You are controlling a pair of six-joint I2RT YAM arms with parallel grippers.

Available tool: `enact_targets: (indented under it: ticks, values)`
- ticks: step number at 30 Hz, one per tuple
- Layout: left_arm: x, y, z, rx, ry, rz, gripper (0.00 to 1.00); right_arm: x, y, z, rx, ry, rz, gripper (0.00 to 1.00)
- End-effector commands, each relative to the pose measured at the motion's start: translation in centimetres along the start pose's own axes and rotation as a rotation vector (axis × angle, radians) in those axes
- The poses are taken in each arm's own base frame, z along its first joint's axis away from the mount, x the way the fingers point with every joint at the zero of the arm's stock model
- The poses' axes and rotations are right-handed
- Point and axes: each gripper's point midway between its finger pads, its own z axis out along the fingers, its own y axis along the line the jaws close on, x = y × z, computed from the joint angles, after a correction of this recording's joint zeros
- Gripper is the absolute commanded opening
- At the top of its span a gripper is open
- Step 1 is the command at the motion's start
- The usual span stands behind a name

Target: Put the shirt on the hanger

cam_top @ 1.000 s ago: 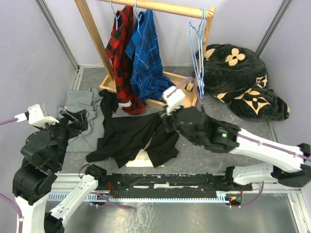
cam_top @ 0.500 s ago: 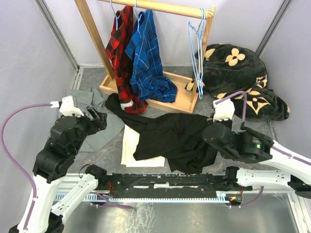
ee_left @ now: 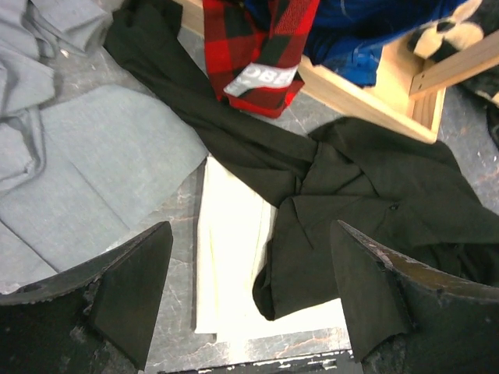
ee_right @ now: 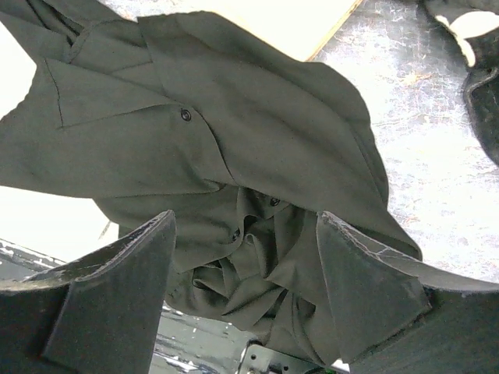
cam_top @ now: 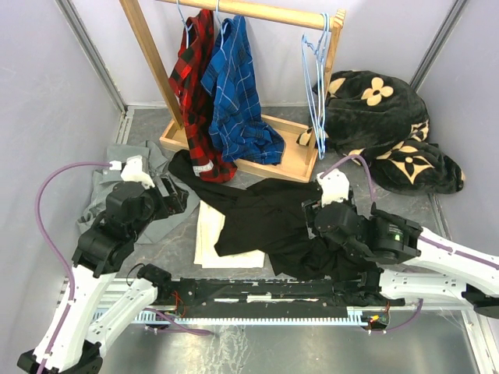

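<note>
The black shirt [cam_top: 273,222] lies crumpled on the bench [cam_top: 444,206] before the wooden rack [cam_top: 144,47], partly over a cream cloth [cam_top: 207,234]. The hanger [cam_top: 315,97] hangs from the rack's rail. Right claw [ee_right: 245,265] spread just above the shirt, gripping nothing; left claw [ee_left: 249,288] spread, empty.

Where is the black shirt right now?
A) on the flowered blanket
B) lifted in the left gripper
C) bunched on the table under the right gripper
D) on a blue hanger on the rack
C: the shirt lies bunched on the table beneath the open right gripper, and the light-blue hangers on the wooden rack hang bare.
</note>
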Motion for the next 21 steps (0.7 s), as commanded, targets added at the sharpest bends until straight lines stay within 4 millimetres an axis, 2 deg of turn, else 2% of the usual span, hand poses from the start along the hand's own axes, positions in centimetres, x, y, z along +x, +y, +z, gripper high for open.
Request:
enact_targets:
  ticks: [1,6,11,13,18,21]
  values:
    - [1.1,-2.0,1.4,0.087,0.05,-0.018,0.88,0.8,0.3,1.2,0.054,0.037,0.007,0.81]
    - [1.9,-2.5,1.9,0.114,0.086,-0.01,0.87,4.4,-0.1,4.9,0.108,0.177,0.087,0.78]
    - [2.3,-2.3,1.9,0.111,0.102,0.011,0.86,7.1,-2.4,8.0,0.151,0.231,0.254,0.79]
    - [2.5,-2.1,1.8,0.106,0.105,0.016,0.86,8.0,-4.1,8.4,0.219,0.245,0.301,0.8]
    - [2.9,-1.9,1.7,0.108,0.115,0.019,0.86,9.8,-9.7,8.2,0.458,0.258,0.368,0.83]
    - [2.9,-2.0,1.7,0.111,0.115,0.018,0.86,10.4,-11.1,9.2,0.475,0.293,0.401,0.84]
